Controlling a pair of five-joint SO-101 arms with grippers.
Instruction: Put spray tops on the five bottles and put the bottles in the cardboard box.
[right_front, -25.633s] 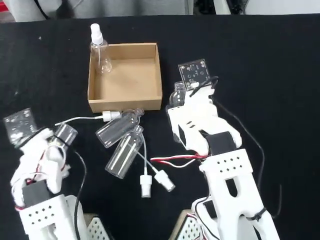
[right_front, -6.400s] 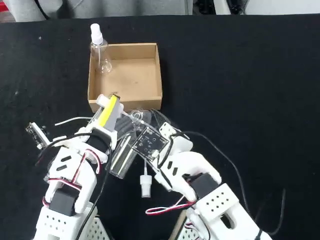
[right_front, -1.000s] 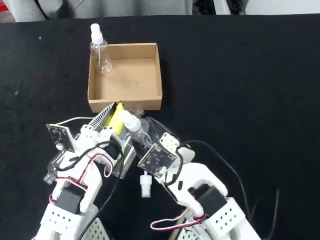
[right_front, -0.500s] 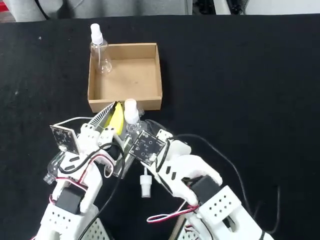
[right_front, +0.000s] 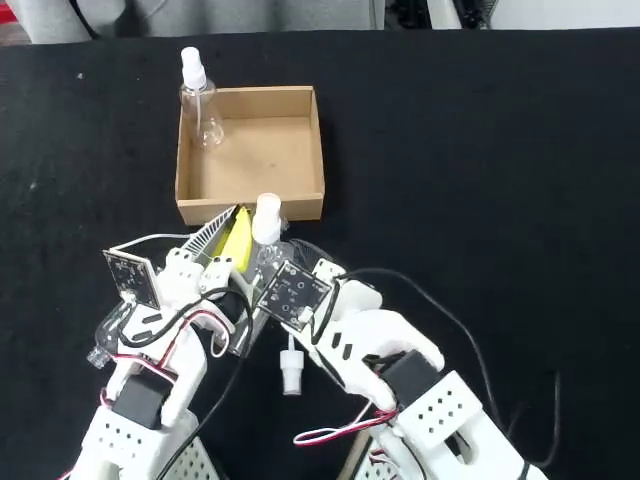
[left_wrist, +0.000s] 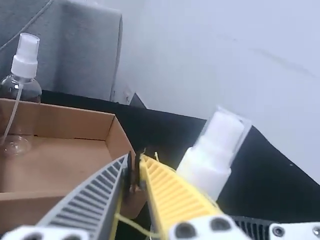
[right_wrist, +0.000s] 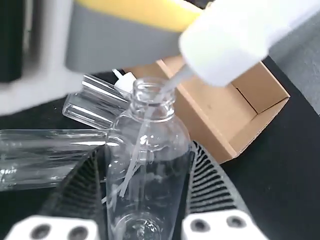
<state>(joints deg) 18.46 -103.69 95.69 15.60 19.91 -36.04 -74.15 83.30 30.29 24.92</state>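
Nearest the arms' bases, we note a loose spray top (right_front: 291, 372) lying on the black table (right_front: 480, 150), its tube pointing away from us. Just beyond it the right gripper (right_wrist: 146, 148) pinches a clear bottle (right_wrist: 147, 200) upright, one dark ribbed finger on each side of the body and the neck open. A white spray top (left_wrist: 211, 152) sits tilted above that neck, not seated, and its thin tube runs down through the mouth into the bottle. The left gripper (left_wrist: 133, 161) is at the same spot, its grey and yellow fingers pressed nearly together. The white spray top stands against the outer side of the yellow finger, and we cannot tell whether anything is caught between the two fingers. Beside the gripped bottle, a lying bottle (right_wrist: 95, 102) and a second lying bottle (right_wrist: 35, 155) rest on their sides on the table, both uncapped. Farther off is the cardboard box (right_front: 250, 209), its near wall close behind the white spray top. A capped bottle (right_front: 201, 110) stands upright in its far left corner.
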